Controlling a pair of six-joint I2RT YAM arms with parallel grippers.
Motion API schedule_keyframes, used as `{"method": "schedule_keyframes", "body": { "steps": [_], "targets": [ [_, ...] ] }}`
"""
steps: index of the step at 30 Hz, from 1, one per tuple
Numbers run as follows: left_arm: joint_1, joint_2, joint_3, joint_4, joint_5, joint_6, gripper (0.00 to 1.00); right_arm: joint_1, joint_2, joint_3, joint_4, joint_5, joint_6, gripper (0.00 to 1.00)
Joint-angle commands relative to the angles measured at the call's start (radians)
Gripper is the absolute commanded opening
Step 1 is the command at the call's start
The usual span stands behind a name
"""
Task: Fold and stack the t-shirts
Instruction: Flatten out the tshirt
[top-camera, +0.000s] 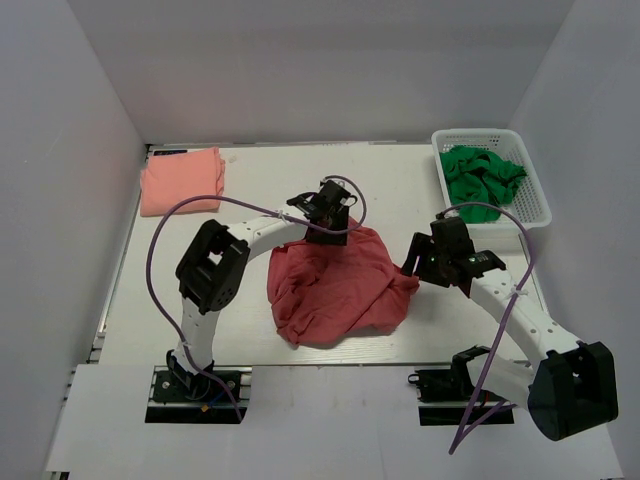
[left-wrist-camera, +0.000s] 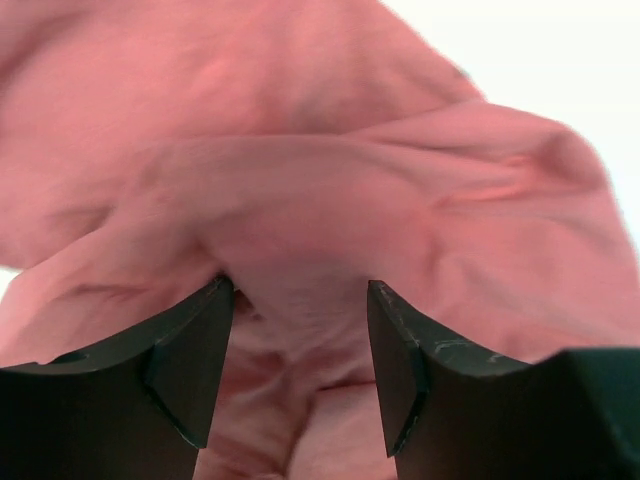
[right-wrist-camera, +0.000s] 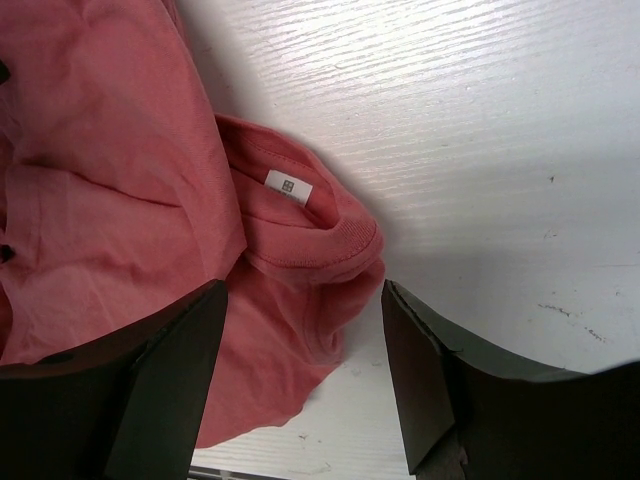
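The brick-red t-shirt (top-camera: 335, 285) lies crumpled in the middle of the table. A salmon-pink t-shirt (top-camera: 180, 180) rests folded at the far left. My left gripper (top-camera: 325, 225) is down on the red shirt's far edge. In the left wrist view its jaws (left-wrist-camera: 300, 300) stand open, with a bulge of red cloth (left-wrist-camera: 300, 200) between the fingertips. My right gripper (top-camera: 420, 262) is at the shirt's right edge. Its open jaws (right-wrist-camera: 305, 300) straddle the collar (right-wrist-camera: 330, 240) with its white label (right-wrist-camera: 290, 187), and bare table shows by the right finger.
A white basket (top-camera: 535, 190) holding green cloth (top-camera: 483, 175) stands at the far right. White walls close in the table on the left, back and right. A purple cable loops off each arm.
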Motion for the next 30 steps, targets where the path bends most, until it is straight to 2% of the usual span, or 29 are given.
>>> {"method": "schedule_keyframes", "body": {
  "steps": [1,3,6,11,14,17,18,19,21,22,23,26,29,30],
  "targets": [
    [-0.001,-0.019,0.037,-0.104,-0.143,-0.019,0.67,-0.007,-0.016,-0.009,0.007,-0.017,-0.018,0.69],
    [0.008,-0.019,0.026,-0.152,-0.2,-0.029,0.71,-0.007,-0.008,-0.018,0.011,-0.02,-0.015,0.69],
    [0.017,-0.043,-0.004,-0.152,-0.202,-0.042,0.72,-0.007,0.01,-0.034,0.026,-0.032,-0.012,0.69],
    [-0.003,-0.062,-0.038,0.001,-0.108,-0.006,0.72,-0.006,0.05,-0.037,0.055,-0.053,-0.018,0.66],
    [-0.003,-0.04,-0.029,0.065,-0.012,-0.006,0.68,-0.007,0.057,-0.051,0.069,-0.054,-0.012,0.66],
    [-0.003,-0.02,-0.018,0.086,0.014,-0.006,0.58,-0.004,0.057,-0.069,0.087,-0.057,0.001,0.66],
    [-0.003,-0.02,-0.005,0.086,0.014,-0.006,0.51,-0.003,0.057,-0.077,0.098,-0.057,0.002,0.64],
    [-0.003,-0.011,0.006,0.086,0.025,-0.006,0.38,-0.004,0.057,-0.08,0.106,-0.057,0.007,0.64],
    [-0.003,-0.011,0.017,0.086,0.025,-0.006,0.27,-0.006,0.066,-0.089,0.119,-0.058,0.01,0.63],
    [-0.003,-0.011,0.017,0.086,0.025,-0.006,0.11,-0.004,0.069,-0.089,0.126,-0.057,0.01,0.61],
    [-0.003,-0.011,0.017,0.086,0.016,-0.006,0.03,-0.006,0.082,-0.089,0.123,-0.041,0.016,0.6],
    [-0.003,-0.011,0.026,0.086,0.007,0.003,0.0,-0.006,0.099,-0.089,0.164,-0.011,0.028,0.54],
    [-0.003,-0.032,0.003,0.104,-0.028,0.003,0.0,-0.007,0.13,-0.069,0.192,0.003,0.022,0.54],
    [-0.003,-0.041,-0.006,0.104,-0.038,0.003,0.0,-0.006,0.139,-0.057,0.189,0.003,0.022,0.48]
  ]
}}
